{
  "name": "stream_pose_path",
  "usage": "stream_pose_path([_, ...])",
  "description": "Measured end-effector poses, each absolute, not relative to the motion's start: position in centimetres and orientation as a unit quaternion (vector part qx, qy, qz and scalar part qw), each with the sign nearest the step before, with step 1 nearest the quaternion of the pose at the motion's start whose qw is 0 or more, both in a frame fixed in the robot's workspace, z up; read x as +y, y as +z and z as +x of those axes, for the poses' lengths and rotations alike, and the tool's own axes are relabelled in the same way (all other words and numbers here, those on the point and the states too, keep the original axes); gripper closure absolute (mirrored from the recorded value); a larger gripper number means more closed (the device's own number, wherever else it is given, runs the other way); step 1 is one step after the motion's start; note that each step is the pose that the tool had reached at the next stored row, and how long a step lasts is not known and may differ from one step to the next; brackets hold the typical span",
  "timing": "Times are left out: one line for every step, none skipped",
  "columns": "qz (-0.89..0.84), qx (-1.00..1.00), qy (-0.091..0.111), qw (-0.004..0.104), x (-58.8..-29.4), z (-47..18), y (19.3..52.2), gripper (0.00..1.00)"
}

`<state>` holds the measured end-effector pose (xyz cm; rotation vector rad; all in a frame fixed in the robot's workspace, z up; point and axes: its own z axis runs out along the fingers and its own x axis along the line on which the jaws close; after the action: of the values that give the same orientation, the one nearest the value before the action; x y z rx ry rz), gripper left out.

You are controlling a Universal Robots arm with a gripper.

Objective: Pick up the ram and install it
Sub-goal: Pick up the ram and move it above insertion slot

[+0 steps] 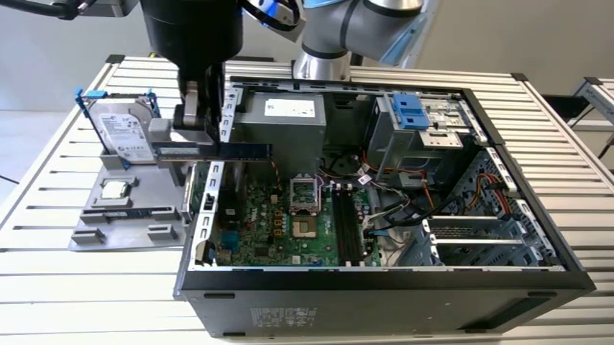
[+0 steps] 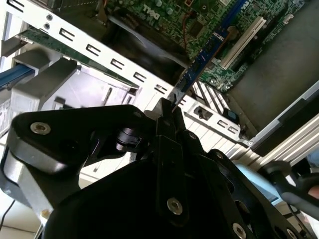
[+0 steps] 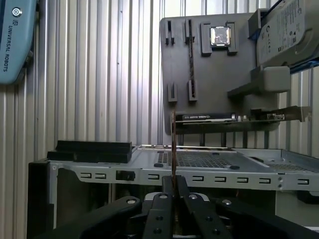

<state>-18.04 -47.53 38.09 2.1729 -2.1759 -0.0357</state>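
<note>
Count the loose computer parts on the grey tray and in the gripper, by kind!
Ram sticks: 2, held ram in the gripper, spare ram on the grey tray
Hard drive: 1
Processor chip: 1
Expansion card: 1
Total: 5

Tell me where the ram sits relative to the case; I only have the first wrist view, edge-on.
Observer: In the exterior view the ram lies level in the gripper, above the case's slotted wall at the exterior view's left.
Operator: Over the motherboard yet?
Observer: In the second wrist view its free end reaches out over the motherboard, not touching it.
Operator: And the memory slots?
Observer: The long dark slots lie further toward the exterior view's right, not under the ram.
</note>
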Motion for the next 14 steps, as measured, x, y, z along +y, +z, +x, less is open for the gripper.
stream_pose_path([0.706, -0.707, -0.012, 0.033, -47.5, -17.9, 38.1, 1.00])
stream_pose_path([0.706, -0.708, -0.011, 0.033, -47.5, -17.9, 38.1, 1.00])
stream_pose_path([0.706, -0.708, -0.011, 0.033, -47.5, -17.8, 38.1, 1.00])
stream_pose_path([0.705, -0.708, -0.011, 0.033, -47.5, -17.7, 38.1, 1.00])
stream_pose_path([0.705, -0.708, -0.011, 0.033, -47.5, -17.6, 38.1, 1.00])
stream_pose_path([0.705, -0.708, -0.011, 0.034, -47.5, -17.5, 38.1, 1.00])
stream_pose_path([0.705, -0.708, -0.011, 0.034, -47.5, -17.4, 38.1, 1.00])
stream_pose_path([0.705, -0.708, -0.011, 0.034, -47.5, -17.3, 38.1, 1.00])
stream_pose_path([0.705, -0.709, -0.011, 0.034, -47.5, -17.2, 38.1, 1.00])
stream_pose_path([0.705, -0.709, -0.011, 0.034, -47.5, -17.1, 38.1, 1.00])
stream_pose_path([0.704, -0.709, -0.011, 0.034, -47.5, -17.0, 38.1, 1.00])
stream_pose_path([0.704, -0.709, -0.011, 0.034, -47.5, -16.9, 38.1, 1.00])
stream_pose_path([0.704, -0.709, -0.011, 0.034, -47.5, -16.8, 38.1, 1.00])
stream_pose_path([0.704, -0.709, -0.011, 0.034, -47.5, -16.7, 38.1, 1.00])
